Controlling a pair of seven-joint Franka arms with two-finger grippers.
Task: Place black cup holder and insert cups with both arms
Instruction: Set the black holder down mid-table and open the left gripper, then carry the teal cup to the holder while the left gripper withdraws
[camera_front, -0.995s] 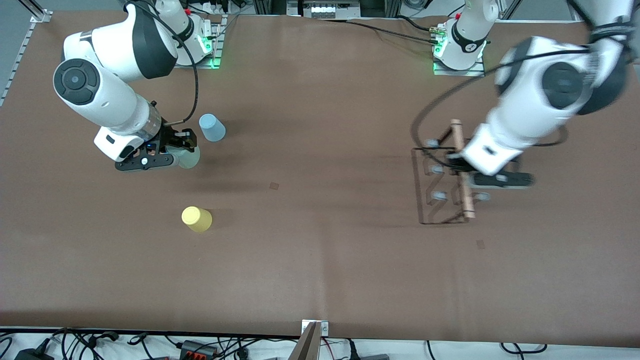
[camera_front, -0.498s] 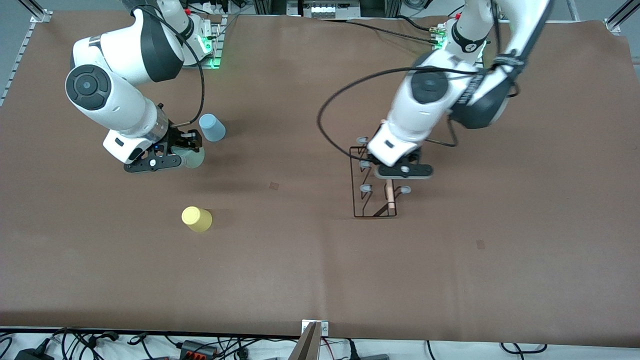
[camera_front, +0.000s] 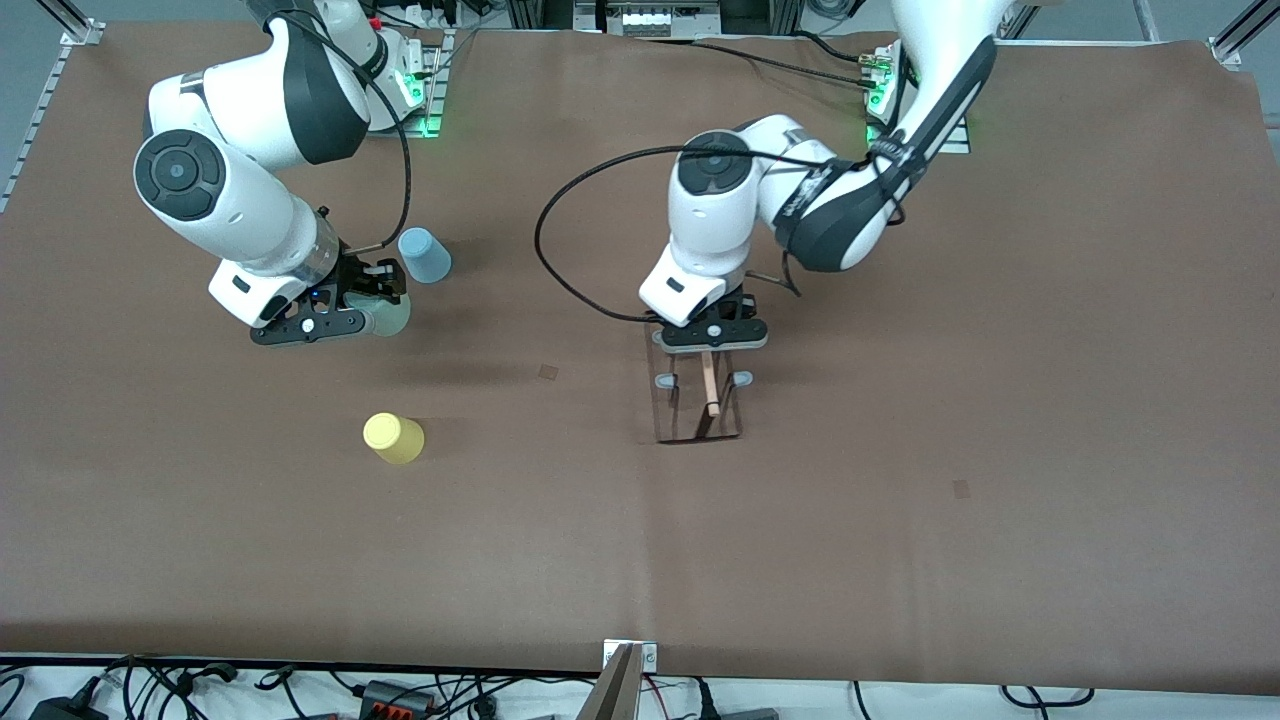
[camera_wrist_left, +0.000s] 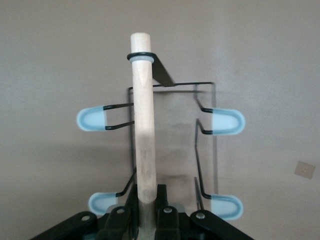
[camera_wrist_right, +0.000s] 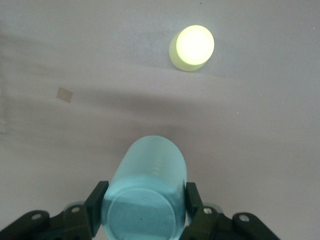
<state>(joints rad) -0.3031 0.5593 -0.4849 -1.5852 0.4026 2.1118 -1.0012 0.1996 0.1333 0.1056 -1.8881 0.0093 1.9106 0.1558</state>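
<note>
Where the left arm reaches in from its base, the left gripper (camera_front: 711, 336) stands over the middle of the table (camera_front: 900, 560), its fingers (camera_wrist_left: 164, 212) closed on the light wooden handle (camera_wrist_left: 143, 120) of the black cup holder (camera_front: 698, 405). In the left wrist view the rod runs straight out from between the fingers, and four pale blue capped pegs (camera_wrist_left: 228, 121) show on the thin wire frame — two on each side of the rod. Whether the frame's base touches the table cannot be told.

The right gripper (camera_front: 372, 296) is toward the right arm's end of the table, its fingers (camera_wrist_right: 194, 200) pressed against the two sides of the pale grey-green cup (camera_wrist_right: 145, 192), which fills the gap between them. The light blue cup (camera_front: 424, 255) sits upside down just beside that gripper, farther from the front camera than the held cup. The yellow cup (camera_front: 393, 438) — also upside down — stands apart from both, nearer to the front camera.

No brand, label or writing can be read on any object. Two small square marks lie on the brown surface: one (camera_front: 548, 372) between the cups and the holder, one (camera_front: 961, 489) toward the left arm's end. Wide bare table lies between the cups and the holder, and between the holder and the table's edge nearest the front camera.
</note>
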